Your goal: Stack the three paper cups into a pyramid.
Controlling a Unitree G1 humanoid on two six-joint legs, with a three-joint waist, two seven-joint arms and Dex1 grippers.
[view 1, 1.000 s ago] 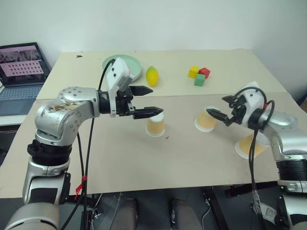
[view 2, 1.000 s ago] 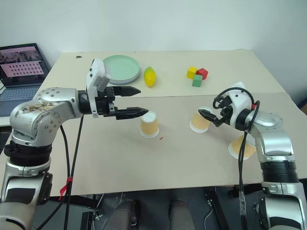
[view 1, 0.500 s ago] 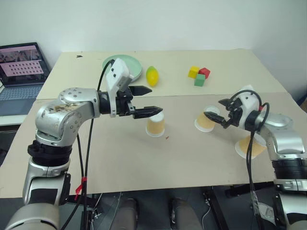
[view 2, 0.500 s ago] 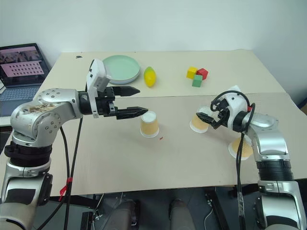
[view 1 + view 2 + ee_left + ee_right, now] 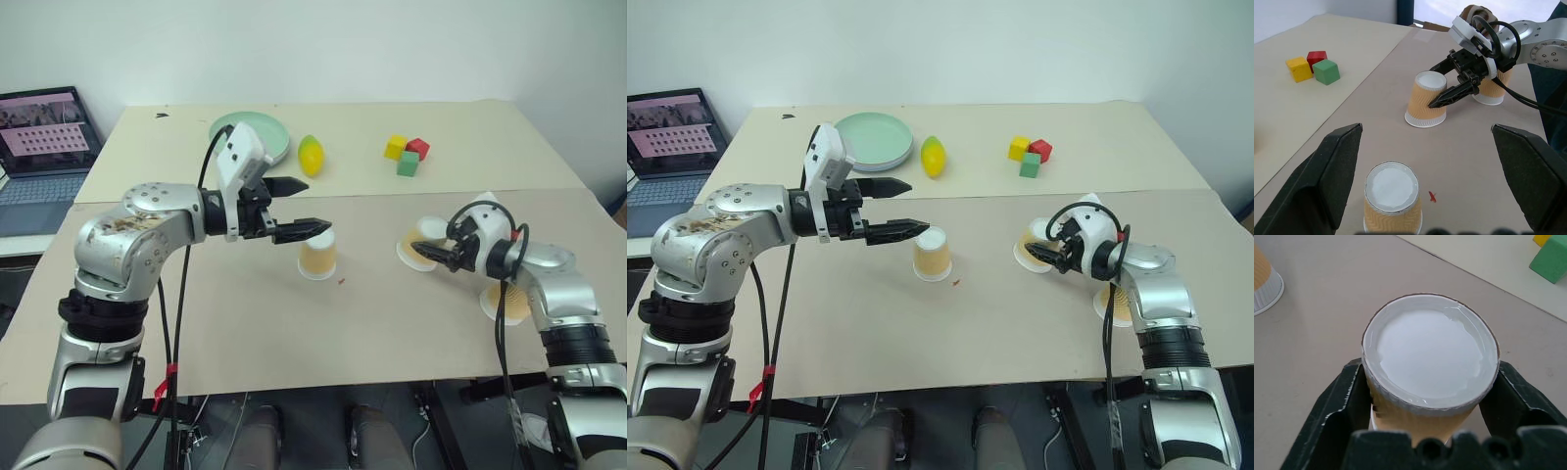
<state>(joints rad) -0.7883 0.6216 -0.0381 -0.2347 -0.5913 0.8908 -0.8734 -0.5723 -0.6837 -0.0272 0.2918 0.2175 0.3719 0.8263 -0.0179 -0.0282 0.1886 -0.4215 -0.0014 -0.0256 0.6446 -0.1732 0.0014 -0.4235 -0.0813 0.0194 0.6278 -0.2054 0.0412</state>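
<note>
Right gripper (image 5: 1427, 431): our fingers clamp the middle cup (image 5: 1430, 382), upside down on the tabletop (image 5: 392, 323), ready to lift.
Left gripper (image 5: 304, 208): fingers wide, hovering above the left cup (image 5: 317, 257).
Third cup (image 5: 1492, 89): behind our right arm.

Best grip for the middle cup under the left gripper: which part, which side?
Take the middle cup across its ribbed side wall, near mid-height, coming in level from the robot's left. It stands upside down with its closed base up, so there is no rim to pinch; the taper could let fingers slide upward.
</note>
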